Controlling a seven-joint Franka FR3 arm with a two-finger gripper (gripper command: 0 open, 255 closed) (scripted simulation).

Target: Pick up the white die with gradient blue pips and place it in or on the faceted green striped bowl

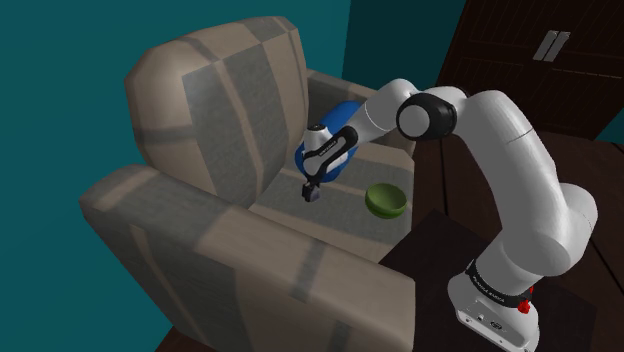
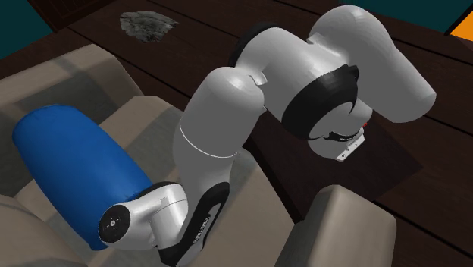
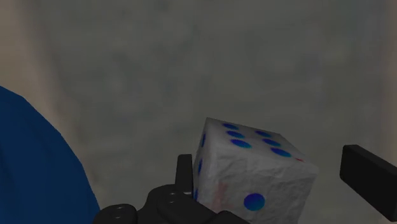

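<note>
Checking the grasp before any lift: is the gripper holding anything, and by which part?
Nothing is held. The white die sits between the open fingers of the gripper, with one finger plainly apart from its side.

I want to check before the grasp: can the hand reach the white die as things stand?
Probably yes. The hand is open and the die sits between its fingers on the chair seat. The blue cushion lies to the side, not in the way.
</note>
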